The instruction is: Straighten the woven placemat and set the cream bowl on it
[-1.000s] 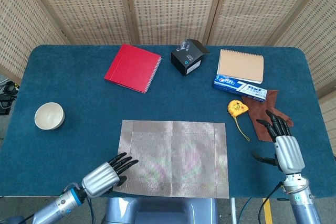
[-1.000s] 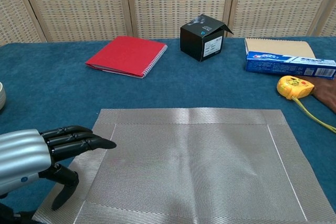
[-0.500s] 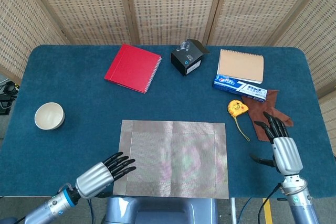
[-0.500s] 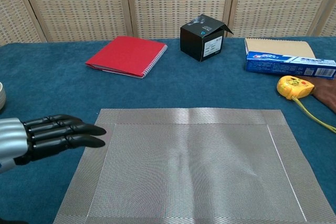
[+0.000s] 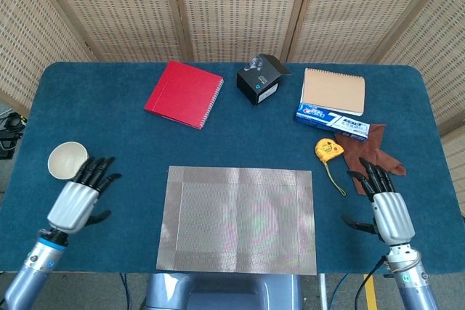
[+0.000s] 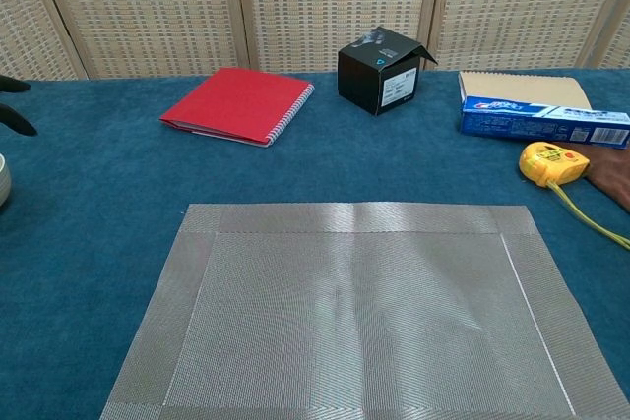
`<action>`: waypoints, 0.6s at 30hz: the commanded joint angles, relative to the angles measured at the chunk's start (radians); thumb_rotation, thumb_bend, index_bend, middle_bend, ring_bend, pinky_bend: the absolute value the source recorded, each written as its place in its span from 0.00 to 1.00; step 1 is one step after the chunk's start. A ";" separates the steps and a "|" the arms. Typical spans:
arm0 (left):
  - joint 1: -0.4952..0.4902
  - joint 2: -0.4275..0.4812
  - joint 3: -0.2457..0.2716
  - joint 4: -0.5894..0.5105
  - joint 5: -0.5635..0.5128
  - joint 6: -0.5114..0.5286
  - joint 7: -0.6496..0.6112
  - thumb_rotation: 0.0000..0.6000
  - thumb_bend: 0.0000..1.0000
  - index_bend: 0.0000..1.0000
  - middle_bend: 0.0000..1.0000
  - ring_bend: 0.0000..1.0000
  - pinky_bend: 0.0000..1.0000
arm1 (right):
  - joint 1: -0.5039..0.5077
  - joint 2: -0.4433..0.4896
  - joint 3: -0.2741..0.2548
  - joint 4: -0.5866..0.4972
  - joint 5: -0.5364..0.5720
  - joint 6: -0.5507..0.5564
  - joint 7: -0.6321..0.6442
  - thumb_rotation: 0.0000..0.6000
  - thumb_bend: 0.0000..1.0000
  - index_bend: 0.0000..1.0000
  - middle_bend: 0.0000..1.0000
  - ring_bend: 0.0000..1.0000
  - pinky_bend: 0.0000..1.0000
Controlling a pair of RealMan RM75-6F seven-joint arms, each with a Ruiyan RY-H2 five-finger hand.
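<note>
My left hand [image 5: 76, 195] empty, fingers spread, just near of cream bowl [image 5: 67, 159] at desk's left; placemat [image 5: 240, 218] lies square, rightward.

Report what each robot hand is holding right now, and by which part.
Nothing is held. The left robot hand is open just short of the cream bowl; the right robot hand is open, empty.

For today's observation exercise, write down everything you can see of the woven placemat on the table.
The woven placemat is a silvery-grey rectangle with a broad border band framing a finer-woven middle. It looks like a shiny synthetic weave. It lies flat on the blue table at the near edge, sides roughly square to it. Nothing rests on it; neither hand touches it, and the cream bowl sits apart, far to its left.
</note>
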 commanded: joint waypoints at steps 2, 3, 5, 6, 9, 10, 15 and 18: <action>0.026 0.002 -0.071 0.117 -0.142 -0.066 -0.023 1.00 0.13 0.22 0.00 0.00 0.00 | 0.000 -0.003 -0.003 0.000 -0.002 -0.002 -0.007 1.00 0.15 0.22 0.00 0.00 0.00; 0.026 0.000 -0.075 0.131 -0.155 -0.076 -0.029 1.00 0.13 0.22 0.00 0.00 0.00 | 0.000 -0.003 -0.003 0.000 -0.002 -0.002 -0.008 1.00 0.15 0.22 0.00 0.00 0.00; 0.027 -0.009 -0.088 0.173 -0.190 -0.107 -0.047 1.00 0.13 0.22 0.00 0.00 0.00 | 0.000 -0.005 -0.004 -0.001 -0.001 -0.003 -0.011 1.00 0.15 0.22 0.00 0.00 0.00; 0.027 -0.014 -0.092 0.198 -0.209 -0.129 -0.055 1.00 0.13 0.22 0.00 0.00 0.00 | 0.000 -0.005 -0.004 -0.001 -0.001 -0.003 -0.013 1.00 0.15 0.22 0.00 0.00 0.00; 0.029 -0.031 -0.100 0.268 -0.243 -0.167 -0.058 1.00 0.13 0.22 0.00 0.00 0.00 | -0.001 -0.006 -0.003 -0.001 0.002 -0.003 -0.015 1.00 0.15 0.22 0.00 0.00 0.00; 0.030 -0.044 -0.104 0.308 -0.265 -0.190 -0.056 1.00 0.13 0.23 0.00 0.00 0.00 | -0.001 -0.006 -0.003 -0.001 0.002 -0.004 -0.015 1.00 0.15 0.22 0.00 0.00 0.00; 0.021 -0.092 -0.119 0.420 -0.288 -0.243 -0.077 1.00 0.17 0.27 0.00 0.00 0.00 | 0.000 -0.008 -0.006 0.000 0.002 -0.008 -0.021 1.00 0.15 0.22 0.00 0.00 0.00; 0.008 -0.115 -0.132 0.468 -0.300 -0.280 -0.089 1.00 0.18 0.30 0.00 0.00 0.00 | 0.000 -0.009 -0.008 -0.001 0.001 -0.009 -0.024 1.00 0.15 0.22 0.00 0.00 0.00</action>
